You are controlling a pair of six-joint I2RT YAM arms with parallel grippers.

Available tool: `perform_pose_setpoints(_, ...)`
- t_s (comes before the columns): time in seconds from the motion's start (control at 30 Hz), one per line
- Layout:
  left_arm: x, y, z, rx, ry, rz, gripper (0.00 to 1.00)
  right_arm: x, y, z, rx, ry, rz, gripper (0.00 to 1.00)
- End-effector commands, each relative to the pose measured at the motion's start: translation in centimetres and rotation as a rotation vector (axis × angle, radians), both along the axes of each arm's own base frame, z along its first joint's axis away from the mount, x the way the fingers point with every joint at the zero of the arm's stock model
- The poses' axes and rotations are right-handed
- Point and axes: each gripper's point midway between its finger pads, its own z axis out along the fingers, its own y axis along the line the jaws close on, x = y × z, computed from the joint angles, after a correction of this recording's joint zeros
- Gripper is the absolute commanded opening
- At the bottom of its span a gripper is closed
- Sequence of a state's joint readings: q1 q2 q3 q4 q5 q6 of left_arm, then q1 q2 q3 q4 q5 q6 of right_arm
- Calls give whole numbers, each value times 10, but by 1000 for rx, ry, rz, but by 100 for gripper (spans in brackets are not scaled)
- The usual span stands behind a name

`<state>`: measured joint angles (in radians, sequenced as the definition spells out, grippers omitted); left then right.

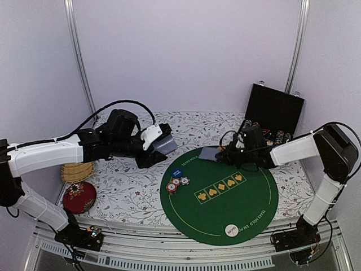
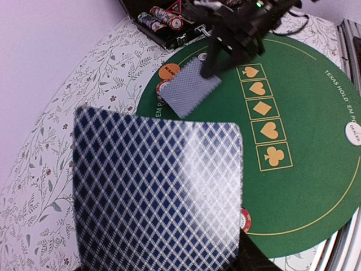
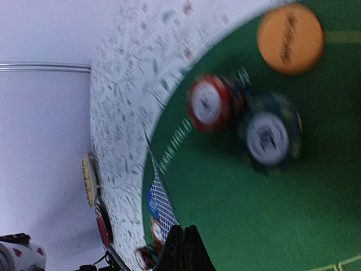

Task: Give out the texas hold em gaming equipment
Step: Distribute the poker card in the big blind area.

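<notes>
left jaws gripping blue-backed cards (image 1: 165,144) up over the flowery desk (image 1: 130,192), right jaws pinched on a single card (image 1: 207,153) at the far-left edge of the green mat (image 1: 225,217), chips (image 1: 176,184) sitting on the mat

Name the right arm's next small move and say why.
Probably lower and let go. The right gripper is shut on a single card held tilted over the far edge of the green mat, beside the orange button and chip stacks, so setting it flat on the felt looks due. The left gripper holds a deck of blue-backed cards off the mat.
</notes>
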<state>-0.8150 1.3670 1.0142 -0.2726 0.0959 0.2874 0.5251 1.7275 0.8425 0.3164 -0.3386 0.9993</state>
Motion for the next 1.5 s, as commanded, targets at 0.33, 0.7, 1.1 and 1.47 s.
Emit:
perform_pose_setpoints(0.33,1,5,15,-38,-49,6,51,-33,8,-51,133,228,-187,2)
perform_pose_setpoints(0.7,1,7,17,-37,-56,8,52,-37,5,-68,246,338,-285,2)
perform_pose_setpoints(1.1,2,8,17,-34,-60,11,52,-34,8,-81,234,372,-292,4)
perform_pose_setpoints(1.47,0,8,20,-41,-67,9,52,-46,5,-55,219,341,-236,50)
